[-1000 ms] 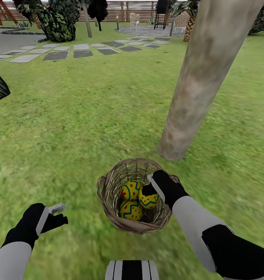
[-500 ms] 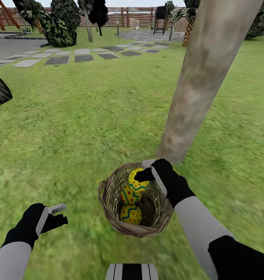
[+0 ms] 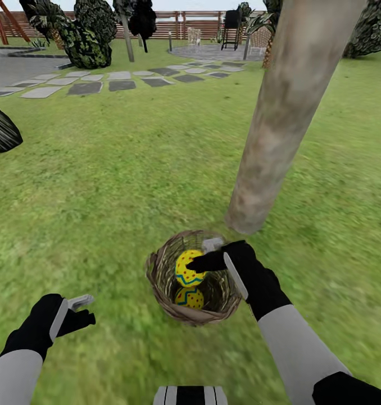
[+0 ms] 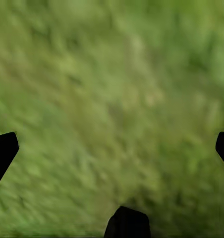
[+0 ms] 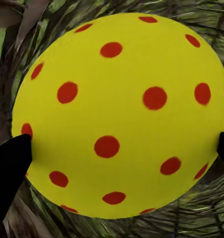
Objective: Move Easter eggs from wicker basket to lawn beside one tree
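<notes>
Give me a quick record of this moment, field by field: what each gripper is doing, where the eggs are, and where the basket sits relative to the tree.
right gripper: shut on an Easter egg, above the wicker basket; in the right wrist view the fingertips flank the egg
left gripper: open, holding nothing, over the lawn
second egg: in the basket, below the held one
third egg: cannot be made out
basket: on the grass, just in front of the tree
eggs beside the tree: none yet
</notes>
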Robot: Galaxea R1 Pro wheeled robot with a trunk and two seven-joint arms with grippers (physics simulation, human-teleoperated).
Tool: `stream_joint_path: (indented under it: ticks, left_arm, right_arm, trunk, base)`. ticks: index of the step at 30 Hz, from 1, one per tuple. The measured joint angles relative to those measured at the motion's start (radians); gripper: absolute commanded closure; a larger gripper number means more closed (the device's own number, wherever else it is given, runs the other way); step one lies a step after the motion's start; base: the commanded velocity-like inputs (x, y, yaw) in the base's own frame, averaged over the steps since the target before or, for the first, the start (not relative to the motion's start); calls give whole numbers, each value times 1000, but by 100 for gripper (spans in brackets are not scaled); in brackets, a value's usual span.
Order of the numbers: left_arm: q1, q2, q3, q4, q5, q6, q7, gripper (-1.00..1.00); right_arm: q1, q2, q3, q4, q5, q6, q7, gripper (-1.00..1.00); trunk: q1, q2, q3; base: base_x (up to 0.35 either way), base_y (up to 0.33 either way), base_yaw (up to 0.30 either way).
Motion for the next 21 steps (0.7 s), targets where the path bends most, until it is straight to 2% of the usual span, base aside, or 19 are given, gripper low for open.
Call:
stream_joint_path:
  ticks: [4,5,6,8,9,10,11,13,14,15,17,19,21]
  left_arm:
    - [0,0,-3,0,-1,-1,1,-100]
    - [0,0,-3,0,-1,-1,1,-100]
    - [0,-3,-3,-1,-1,-2,1,-100]
    - [0,-5,-3,-2,-1,-3,0,-100]
    - [0,-4,-3,-2,-2,-3,0,-100]
    - [0,-3,-3,-3,-1,-3,0,-100]
    - [0,-2,-2,-3,-1,-3,0,-100]
    - [0,-2,-3,-2,-1,-3,0,-100]
    - [0,-2,-3,-2,-1,-3,0,-100]
    - [0,-2,-2,-2,-1,-3,-1,-100]
    - [0,-1,-2,-2,-1,-3,-1,-100]
    - [0,0,-2,-3,0,-4,-3,-100]
    - [0,5,2,-12,2,-4,-5,-100]
  right_arm:
    - [81,-101,-1,-226,5,-3,75,100]
    - [115,-127,-5,-300,2,-5,131,100]
    - [151,-159,-73,-364,4,-10,300,100]
    - [164,-180,-282,-390,6,-17,555,100]
    - [165,-190,-353,-395,7,-19,635,100]
    - [165,-203,-393,-396,7,-19,684,100]
    - [165,-222,-420,-397,7,-20,722,100]
    - [165,-281,-458,-399,7,-20,788,100]
    - [165,-299,-476,-399,6,-20,806,100]
    - [165,-314,-524,-399,7,-20,825,100]
    - [165,-329,-619,-398,7,-21,837,100]
    - [165,-341,-739,-396,18,-23,834,100]
    - [166,-343,-803,-394,30,-26,811,100]
  trunk:
    - [-16,28,13]
    - [-20,35,16]
    - [-24,42,19]
    - [-31,56,25]
    - [-35,63,28]
    - [-39,70,31]
    - [-43,77,34]
    - [-50,91,41]
    - [-54,98,44]
    - [-58,105,47]
    - [-66,119,53]
    - [-73,133,60]
    - [-81,147,66]
  base:
    - [-38,0,0]
    - [-2,0,0]
    - [0,0,0]
    - [0,0,0]
    - [0,0,0]
    - [0,0,0]
    - [0,0,0]
    - [0,0,0]
    - [0,0,0]
    - [0,0,0]
    - [0,0,0]
    - [0,0,0]
    - [0,0,0]
